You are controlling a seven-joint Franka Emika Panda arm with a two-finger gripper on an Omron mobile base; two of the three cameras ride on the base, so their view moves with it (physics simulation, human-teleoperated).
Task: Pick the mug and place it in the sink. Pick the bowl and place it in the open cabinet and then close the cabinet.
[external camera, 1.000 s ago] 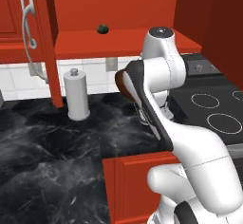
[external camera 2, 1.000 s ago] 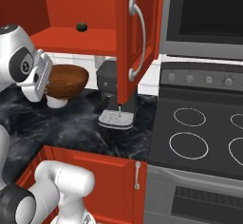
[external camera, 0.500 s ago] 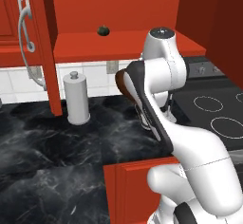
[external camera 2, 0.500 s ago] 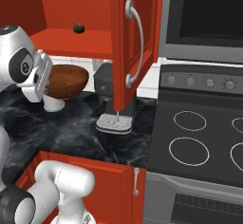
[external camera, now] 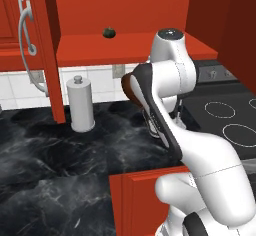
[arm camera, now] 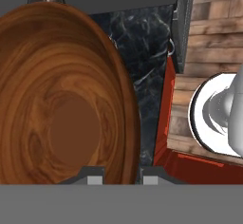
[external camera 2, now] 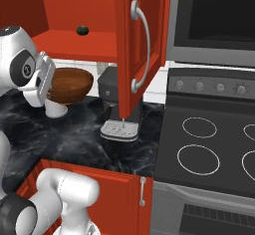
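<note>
Brown wood of the bowl peeks from behind the arm, above the black bench, below the open cabinet. From the right, the bowl hangs at the hand. Hand view: fingers pinch the bowl's rim.

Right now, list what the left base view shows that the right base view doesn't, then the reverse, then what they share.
Left base view alone: a white paper towel holder seen whole, standing on the black marble counter, and the left cabinet door with its curved silver handle.

Right base view alone: the bowl seen nearly whole, held off the counter by the gripper on its rim; a coffee machine; the oven control knobs.

Both: the open red cabinet shelf with a small dark green object, the stove burners, the white arm.
</note>
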